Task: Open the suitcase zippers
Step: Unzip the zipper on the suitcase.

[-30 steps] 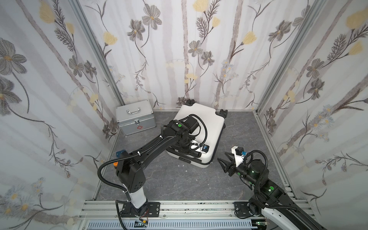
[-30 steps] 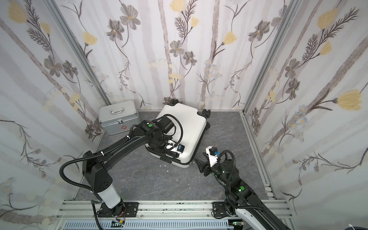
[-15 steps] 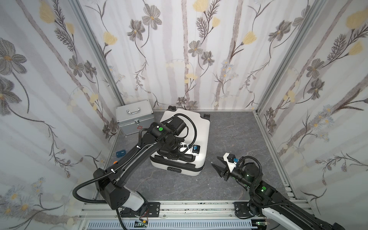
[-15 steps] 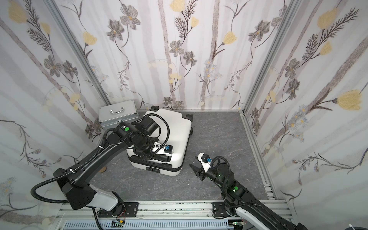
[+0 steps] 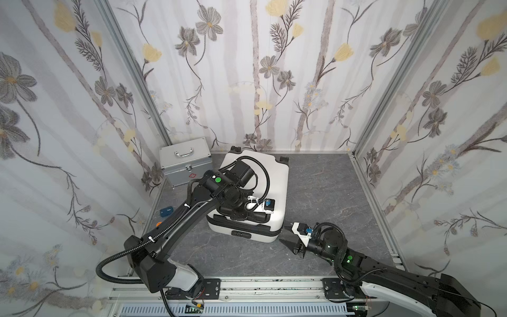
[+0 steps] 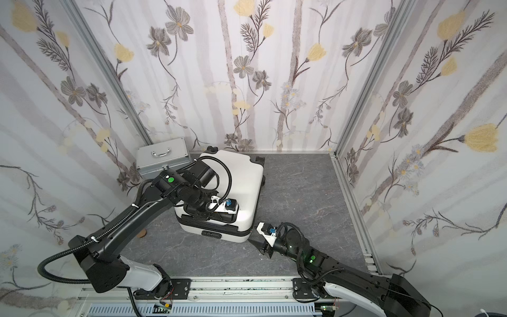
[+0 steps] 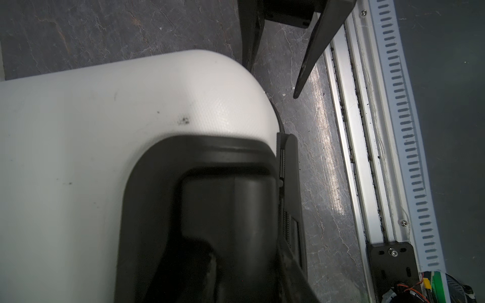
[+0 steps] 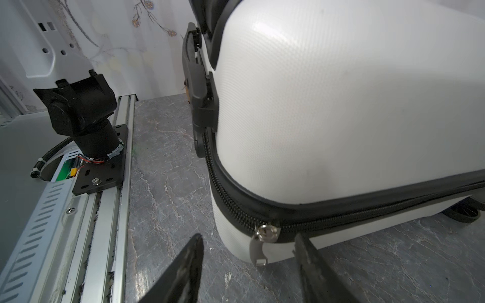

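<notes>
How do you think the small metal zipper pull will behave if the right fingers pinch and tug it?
The zipper pull dangles from its slider, so it will probably swing rather than stay stiff. It looks thin and metallic, so likely light and somewhat slippery between the fingers.

Not much to read here, honestly. The only real sign is a small red cross point(image 5: 193, 175) on the front side of the silver case point(image 5: 186, 162), far left, just beside the white suitcase point(image 5: 275, 178). There's also a little blue tag point(image 5: 166, 211) on the floor at the left with pale marks on it, but they're too small to make out. I can't read any words, brands or numbers anywhere.
</notes>
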You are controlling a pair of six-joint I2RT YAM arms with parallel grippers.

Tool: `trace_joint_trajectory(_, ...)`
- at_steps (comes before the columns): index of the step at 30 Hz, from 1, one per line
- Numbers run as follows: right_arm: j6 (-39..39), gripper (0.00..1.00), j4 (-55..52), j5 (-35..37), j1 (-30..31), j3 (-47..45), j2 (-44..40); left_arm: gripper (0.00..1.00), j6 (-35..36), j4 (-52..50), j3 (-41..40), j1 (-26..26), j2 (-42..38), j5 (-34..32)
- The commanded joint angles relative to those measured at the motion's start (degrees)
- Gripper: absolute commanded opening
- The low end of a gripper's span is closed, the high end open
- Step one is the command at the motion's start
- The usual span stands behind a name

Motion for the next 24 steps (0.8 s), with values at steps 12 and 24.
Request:
trace_joint_trajectory(12, 5.9, 0.47, 6.7, 8.6, 0.8, -0.2, 3.3, 0.09, -0.7, 9.4, 0.6, 0.2, -1.1, 3.2)
trace_joint_trajectory(24, 4.7, 0.26, 9.4, 7.3, 0.9, 0.6, 7.7, 0.09, -0.9, 9.7, 0.2, 0.2, -1.9, 4.4)
